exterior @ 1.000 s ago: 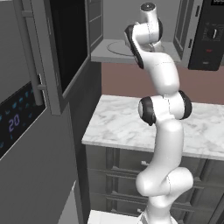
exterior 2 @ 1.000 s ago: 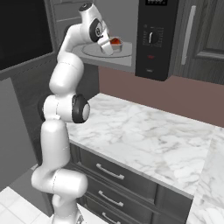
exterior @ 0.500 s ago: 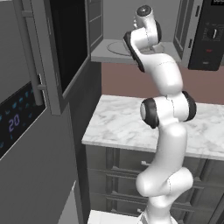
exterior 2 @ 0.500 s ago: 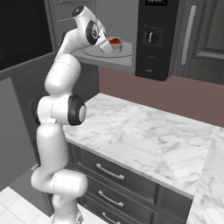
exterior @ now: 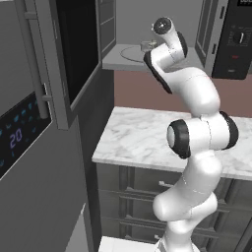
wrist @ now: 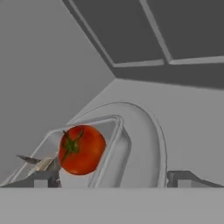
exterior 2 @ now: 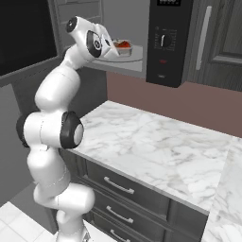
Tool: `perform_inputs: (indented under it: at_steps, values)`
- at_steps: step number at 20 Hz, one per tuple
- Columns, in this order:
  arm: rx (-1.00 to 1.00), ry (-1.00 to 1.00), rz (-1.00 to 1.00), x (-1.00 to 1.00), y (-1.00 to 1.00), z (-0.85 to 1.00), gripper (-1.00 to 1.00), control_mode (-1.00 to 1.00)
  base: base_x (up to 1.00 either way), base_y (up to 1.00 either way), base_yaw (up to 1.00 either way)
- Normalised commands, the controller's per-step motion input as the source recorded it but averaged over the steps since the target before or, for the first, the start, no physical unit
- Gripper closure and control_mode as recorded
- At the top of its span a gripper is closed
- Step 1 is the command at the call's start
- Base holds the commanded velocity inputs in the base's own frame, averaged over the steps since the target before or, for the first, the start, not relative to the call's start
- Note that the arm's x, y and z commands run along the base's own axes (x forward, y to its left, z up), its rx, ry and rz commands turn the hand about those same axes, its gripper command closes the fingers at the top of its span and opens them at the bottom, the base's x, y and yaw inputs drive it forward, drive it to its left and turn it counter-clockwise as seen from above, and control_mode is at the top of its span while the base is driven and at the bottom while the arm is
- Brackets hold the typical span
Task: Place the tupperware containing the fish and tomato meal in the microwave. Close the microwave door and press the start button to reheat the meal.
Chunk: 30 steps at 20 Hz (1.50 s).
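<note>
The tub (wrist: 87, 153) sits on the glass turntable (wrist: 148, 144) inside the microwave (exterior 2: 166, 40), jaws wide and empty around it — probably light, stiff, slick plastic with a loose tomato (wrist: 82, 149), best gripped across its rim.

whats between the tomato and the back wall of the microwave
In the hand view, past the tomato comes the tupperware rim, then a bare arc of the glass turntable, then bare cavity floor up to the back wall.
</note>
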Motion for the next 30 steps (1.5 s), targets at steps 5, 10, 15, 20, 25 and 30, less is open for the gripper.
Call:
perform_inputs:
  at_steps: [5, 10, 15, 20, 25, 30]
  values:
    - [-0.02, 0.01, 0.00, -1.00, 0.01, 0.47, -1.00, -1.00, 0.00, 0.00, 0.00]
    - [0.00, 0.03, 0.02, -1.00, 0.13, 0.74, -1.00, -1.00, 0.00, 0.00, 0.00]
    - [-0.07, 0.18, 0.14, -1.00, 0.36, 0.28, -1.00, -1.00, 0.00, 0.00, 0.00]
    - [-0.24, 0.37, 0.26, -0.98, 0.44, -0.07, -1.00, -1.00, 0.00, 0.00, 0.00]
    - [-0.28, 0.31, 0.34, -0.88, 0.30, -0.08, -1.00, -1.00, 0.00, 0.00, 0.00]
    - [-0.37, 0.21, 0.37, -0.58, 0.07, -0.02, -1.00, -1.00, 0.00, 0.00, 0.00]
